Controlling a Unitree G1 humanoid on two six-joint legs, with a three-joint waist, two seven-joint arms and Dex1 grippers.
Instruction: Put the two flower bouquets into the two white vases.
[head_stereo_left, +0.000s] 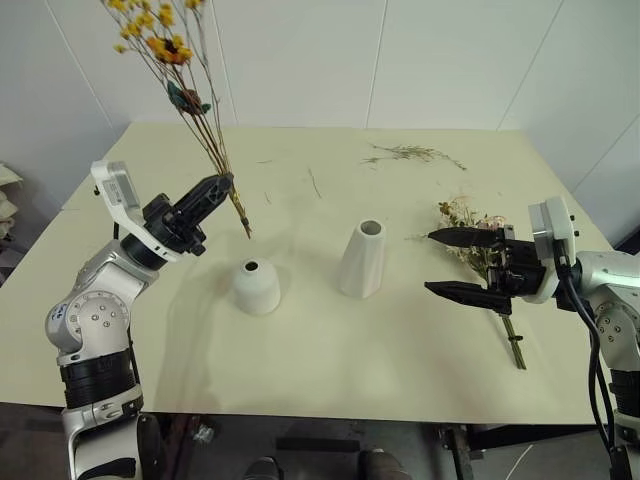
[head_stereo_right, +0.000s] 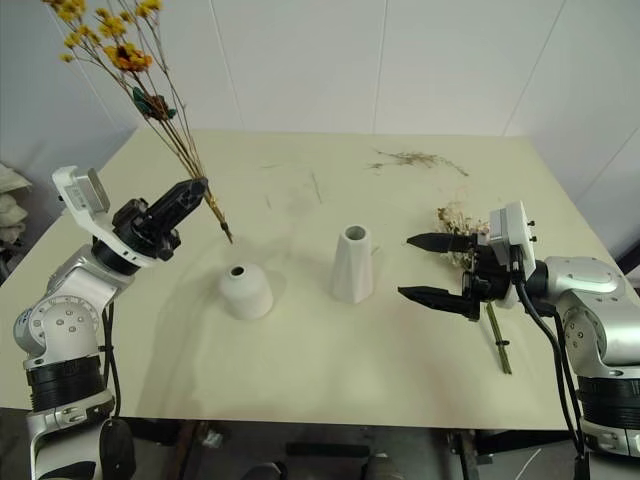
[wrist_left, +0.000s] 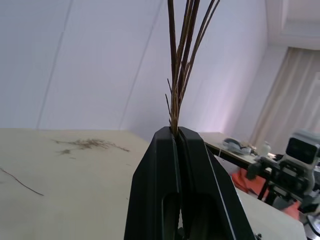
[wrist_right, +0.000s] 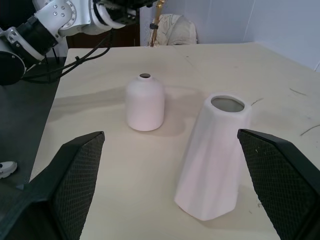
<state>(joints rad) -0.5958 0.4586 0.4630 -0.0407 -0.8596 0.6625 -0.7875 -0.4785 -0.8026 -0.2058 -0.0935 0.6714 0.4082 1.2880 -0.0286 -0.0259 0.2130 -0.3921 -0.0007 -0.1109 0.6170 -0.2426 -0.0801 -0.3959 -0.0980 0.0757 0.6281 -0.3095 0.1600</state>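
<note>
My left gripper (head_stereo_left: 222, 185) is shut on the thin stems of the yellow-orange flower bouquet (head_stereo_left: 160, 40). It holds the bunch in the air, blooms up and to the left, cut ends hanging above and left of the short domed white vase (head_stereo_left: 256, 287). The left wrist view shows the stems (wrist_left: 182, 60) pinched between the closed fingers. The taller cone-shaped white vase (head_stereo_left: 362, 260) stands mid-table. My right gripper (head_stereo_left: 430, 262) is open just right of it, pointing at it, with nothing between its fingers (wrist_right: 75, 175). The cream-pink bouquet (head_stereo_left: 475, 225) lies on the table behind that gripper.
A loose dried sprig (head_stereo_left: 410, 153) and a few thin twigs (head_stereo_left: 313, 182) lie on the far part of the cream table (head_stereo_left: 300, 360). A white wall closes off the back.
</note>
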